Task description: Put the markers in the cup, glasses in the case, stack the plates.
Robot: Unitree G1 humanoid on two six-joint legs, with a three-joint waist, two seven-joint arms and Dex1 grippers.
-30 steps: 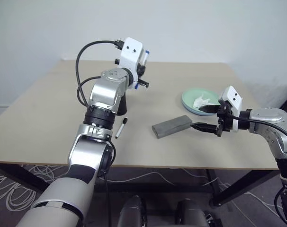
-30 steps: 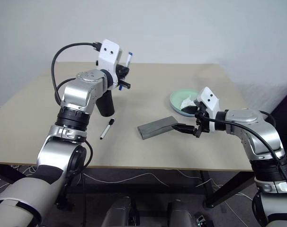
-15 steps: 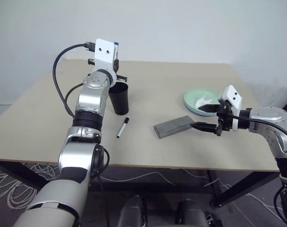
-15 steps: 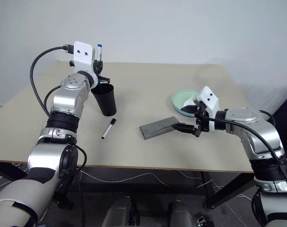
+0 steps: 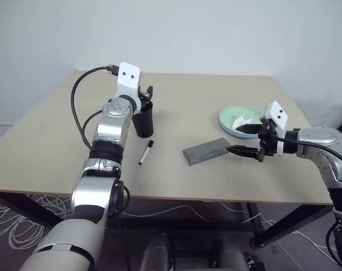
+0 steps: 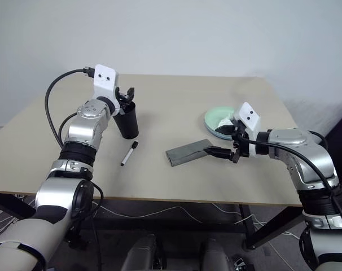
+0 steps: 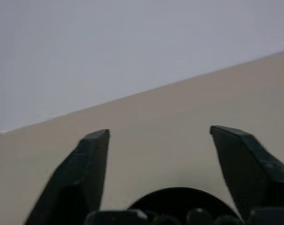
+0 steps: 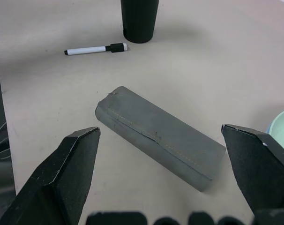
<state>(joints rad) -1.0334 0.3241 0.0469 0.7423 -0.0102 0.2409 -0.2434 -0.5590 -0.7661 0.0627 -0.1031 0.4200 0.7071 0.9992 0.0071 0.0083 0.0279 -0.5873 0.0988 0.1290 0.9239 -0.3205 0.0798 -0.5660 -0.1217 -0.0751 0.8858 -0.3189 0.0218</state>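
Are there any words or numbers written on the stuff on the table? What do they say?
None can be read.
Marker: white barrel, no print that can be made out.
Case: plain grey, only a stitched seam.
Cup: plain black.
Plate: plain green, no lettering.

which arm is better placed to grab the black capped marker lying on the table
Left. The open left gripper hovers at the cup, and the marker lies just beside that cup. The right gripper sits across the table behind the case.
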